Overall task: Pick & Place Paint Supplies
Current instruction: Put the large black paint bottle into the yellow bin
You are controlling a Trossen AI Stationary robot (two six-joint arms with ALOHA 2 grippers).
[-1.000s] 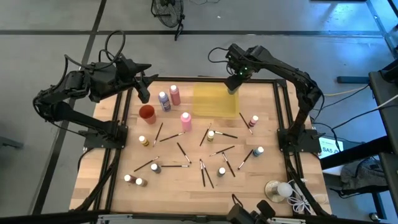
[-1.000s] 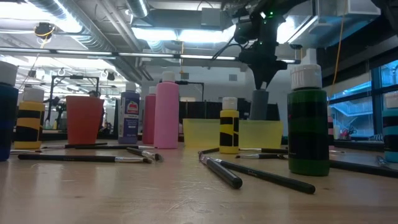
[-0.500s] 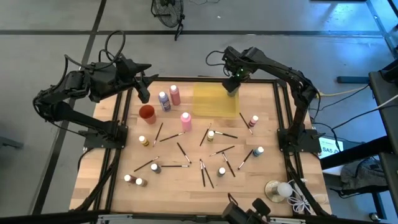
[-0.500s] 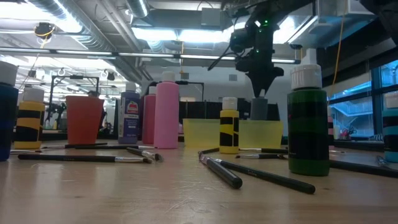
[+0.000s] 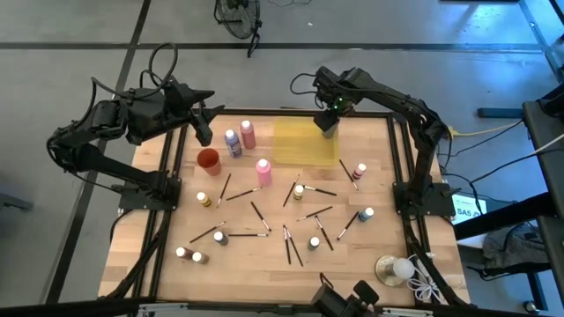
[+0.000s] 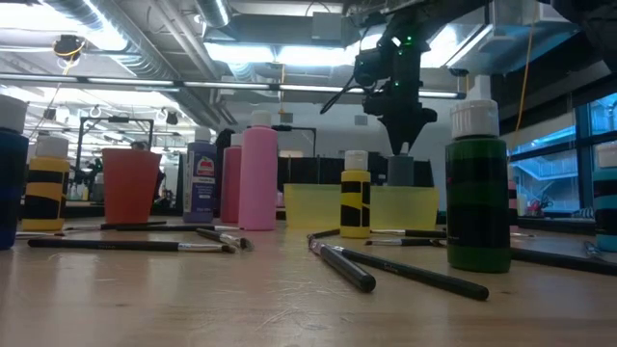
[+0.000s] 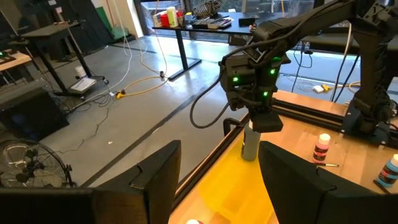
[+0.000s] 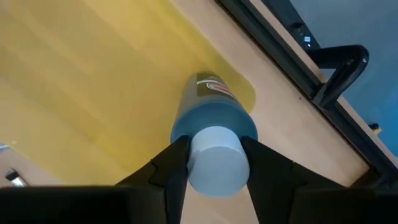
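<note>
There is print on bottle labels: the blue-grey paint bottle [image 8: 213, 134] carries a small dark label with a red mark on its side, too small to read, and in the low view the purple bottle [image 6: 201, 181] beside the red cup [image 6: 130, 185] shows a blue-and-red label whose words are also illegible; the yellow bottles [image 6: 355, 196] wear plain black bands. The right gripper [image 5: 329, 121] hangs straight down over the far right corner of the yellow tray [image 5: 295, 148], its fingers [image 8: 172, 167] standing on either side of the blue-grey bottle's white cap, close against it; whether they press the cap or have just let go cannot be told. That bottle stands upright inside the tray, at the corner nearest the desk's [image 5: 247, 264] far edge. The left gripper [image 5: 205, 130] waits above the far left corner of the desk, near the purple and pink bottles, its fingers [image 7: 155, 174] parted and holding nothing. The other paint bottles and the thin dark-handled paintbrushes [image 5: 291, 246] lie scattered over the middle and near part of the desk, outside the tray, and a tall green bottle [image 6: 475, 198] stands closest in the low view.
</note>
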